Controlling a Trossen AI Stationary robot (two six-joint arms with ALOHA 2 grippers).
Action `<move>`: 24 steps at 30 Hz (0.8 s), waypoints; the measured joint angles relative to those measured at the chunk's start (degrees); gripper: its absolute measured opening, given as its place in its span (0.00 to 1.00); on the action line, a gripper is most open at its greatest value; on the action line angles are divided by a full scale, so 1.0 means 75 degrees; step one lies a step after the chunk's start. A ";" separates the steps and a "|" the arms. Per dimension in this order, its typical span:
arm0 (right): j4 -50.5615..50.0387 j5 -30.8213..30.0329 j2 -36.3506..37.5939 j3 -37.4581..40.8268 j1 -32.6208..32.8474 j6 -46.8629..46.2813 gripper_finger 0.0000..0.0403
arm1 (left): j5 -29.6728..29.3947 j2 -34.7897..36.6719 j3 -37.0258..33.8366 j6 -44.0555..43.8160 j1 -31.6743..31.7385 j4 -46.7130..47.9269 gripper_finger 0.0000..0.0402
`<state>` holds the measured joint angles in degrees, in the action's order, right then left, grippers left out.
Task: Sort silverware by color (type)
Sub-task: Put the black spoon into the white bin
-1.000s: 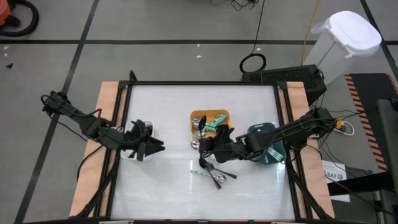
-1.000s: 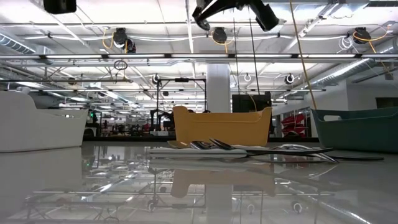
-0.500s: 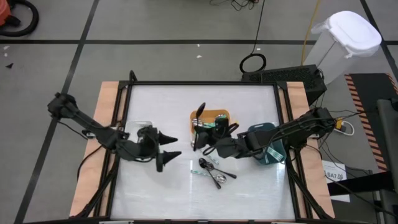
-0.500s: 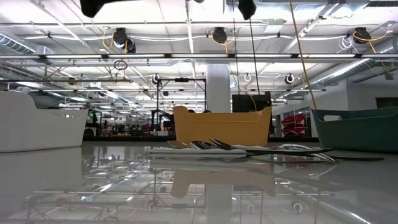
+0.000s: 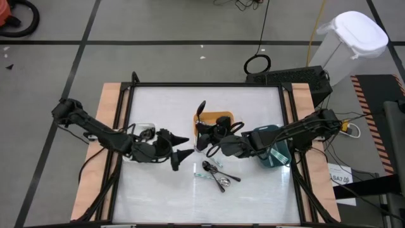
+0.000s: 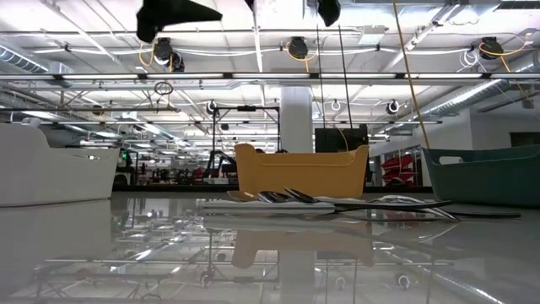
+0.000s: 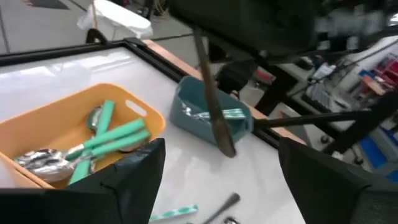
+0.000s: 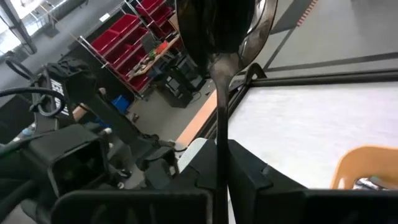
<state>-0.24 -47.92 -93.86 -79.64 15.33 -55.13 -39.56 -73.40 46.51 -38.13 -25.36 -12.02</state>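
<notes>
My right gripper (image 5: 202,134) is shut on a dark spoon (image 5: 200,113) beside the near-left corner of the orange bin (image 5: 223,116). That bin holds teal-handled spoons (image 7: 109,140). My left gripper (image 5: 179,148) hangs open above the table, left of the right gripper and facing it. A small pile of silverware (image 5: 218,173) lies flat on the table near the middle, also seen in the low view (image 6: 337,201). The dark teal bin (image 5: 269,142) holds a few utensils (image 7: 208,113). My right gripper pinches the dark spoon by its handle (image 8: 221,146), partway along, between the two fingers. The spoon lies crosswise to the fingers. Its bowl (image 8: 217,25) points toward the table's far edge. It is lifted clear of the table and bins.
A white bin (image 5: 144,130) sits at the table's left side, partly under my left arm. The teal bin stands at the right edge under my right arm. Bare white table (image 5: 164,104) lies to the far left and along the near edge. Black frame rails (image 5: 205,85) border the table.
My left gripper has moved from over the white bin toward the table's right, toward the middle, and now faces the right gripper. My right gripper has gone from above the pile toward the far edge, beside the orange bin. The spoon's bowl has swung out toward the far edge.
</notes>
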 joint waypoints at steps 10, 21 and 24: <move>-0.0001 0.0020 0.0000 0.0000 -0.0096 0.0350 0.03 | 0.0370 -0.0359 0.0004 0.0317 0.0433 -0.0967 0.70; -0.0024 0.0023 0.0000 0.0000 -0.0096 0.0506 0.03 | 0.1076 -0.0887 0.0001 0.0210 0.0731 -0.1443 0.55; -0.0027 0.0023 0.0000 0.0000 -0.0099 0.0506 0.03 | 0.1074 -0.0885 0.0001 0.0212 0.0745 -0.1430 0.45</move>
<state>-0.45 -47.75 -93.86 -79.64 14.59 -51.33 -31.51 -80.04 46.52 -36.53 -19.77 -22.74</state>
